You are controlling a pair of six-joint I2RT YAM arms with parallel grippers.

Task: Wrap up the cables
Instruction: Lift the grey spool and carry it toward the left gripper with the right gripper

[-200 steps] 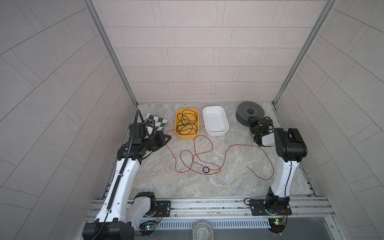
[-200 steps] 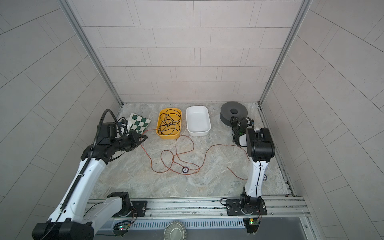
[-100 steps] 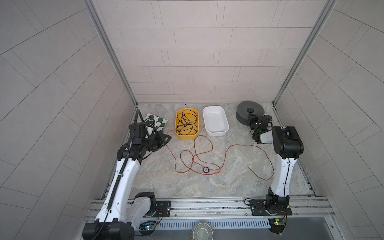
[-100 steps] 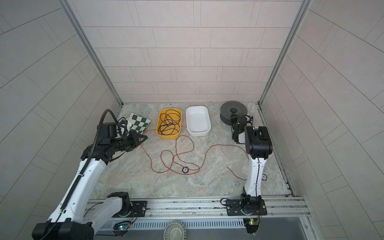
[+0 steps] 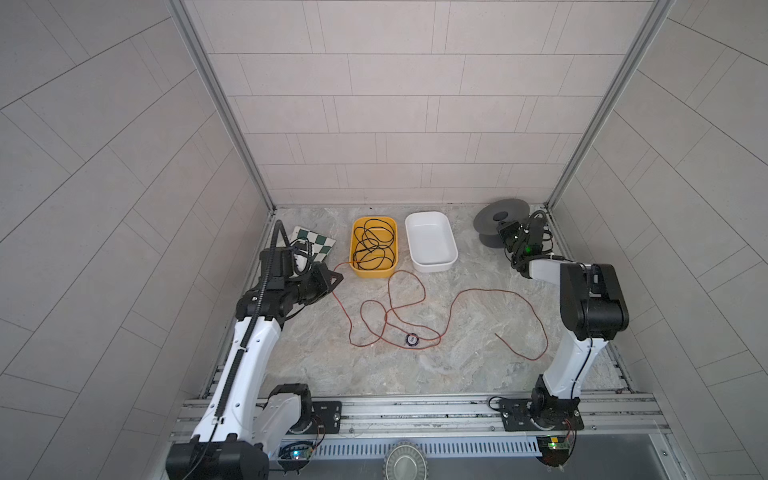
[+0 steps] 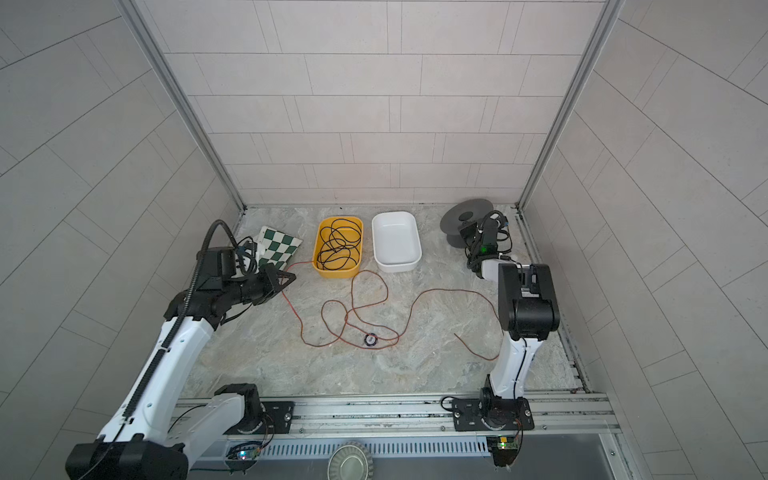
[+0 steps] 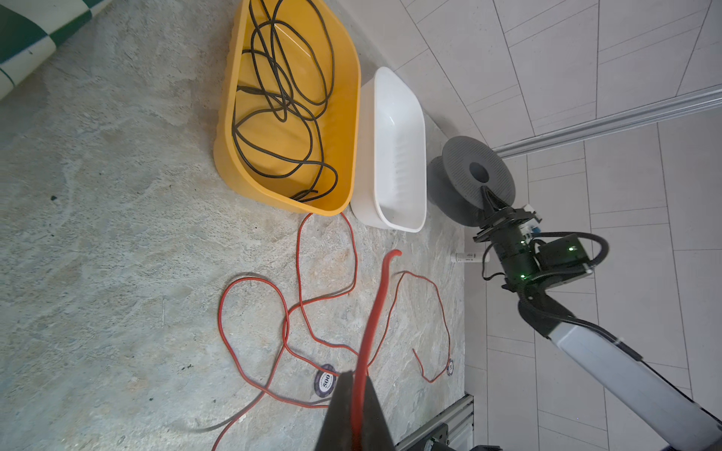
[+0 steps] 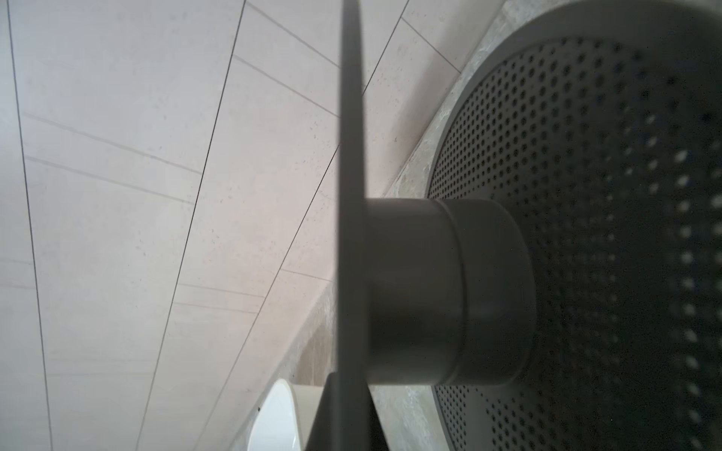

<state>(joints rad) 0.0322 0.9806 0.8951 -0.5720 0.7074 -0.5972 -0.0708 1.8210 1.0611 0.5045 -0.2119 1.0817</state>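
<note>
The cables are one long red wire [image 5: 390, 307] lying in loose loops across the marble floor in both top views [image 6: 353, 307]. My left gripper [image 5: 334, 277] hangs above the floor just left of the yellow bin, shut on a stretch of this wire. In the left wrist view the wire [image 7: 375, 312] runs out from between the shut jaws [image 7: 357, 384]. At the back right my right gripper [image 5: 506, 231] is shut on the thin top flange of a grey spool [image 5: 492, 214]. The right wrist view shows that flange [image 8: 351, 156] edge-on between the jaws [image 8: 350, 380].
A yellow bin [image 5: 374, 272] holding a thin black cable [image 5: 374, 245] and a white bin [image 5: 432, 266] stand at the back. A green-and-white checkered board [image 5: 318, 243] lies back left. A poker chip [image 5: 412, 339] sits among the wire's loops. The side walls are close to both arms.
My right gripper has tilted the spool by its top flange. The left arm and the wire on the floor have stayed put.
</note>
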